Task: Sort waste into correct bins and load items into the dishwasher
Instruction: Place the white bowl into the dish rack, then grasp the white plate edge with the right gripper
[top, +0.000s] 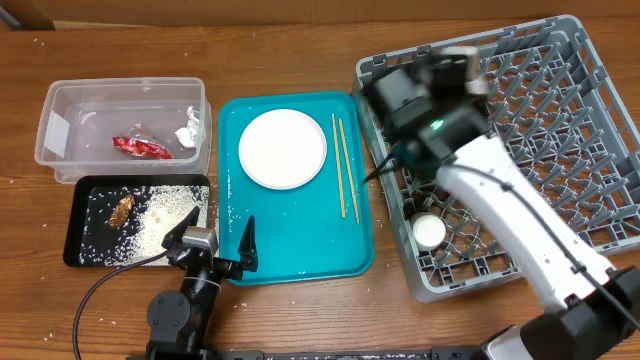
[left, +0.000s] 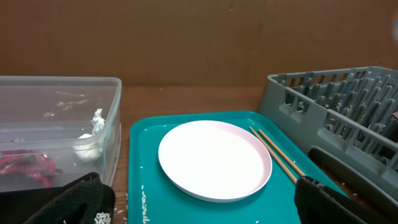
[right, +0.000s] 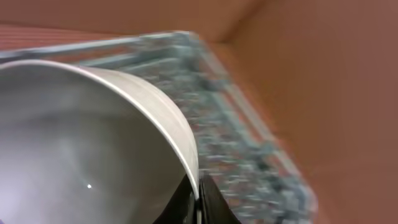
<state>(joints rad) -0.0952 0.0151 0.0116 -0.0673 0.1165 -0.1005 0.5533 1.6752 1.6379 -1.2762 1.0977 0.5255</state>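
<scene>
Grey plastic dish rack (top: 560, 120) lies under the right pincer (right: 198, 198), which is clamped on the light grey bowl (right: 93, 137) at its rim. Fingers apart, the left pincer (top: 213, 235) hovers at the near edge of the teal tray (top: 300, 245) carrying the pink plate (top: 283, 148) and chopsticks (top: 345, 165).

wooden table (top: 300, 45), brown wall (left: 186, 37) behind

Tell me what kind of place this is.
Probably a staged dish-clearing workbench: a grey plastic lattice dish rack, a teal rectangular tray with a round pale plate, a clear plastic waste tub.
</scene>
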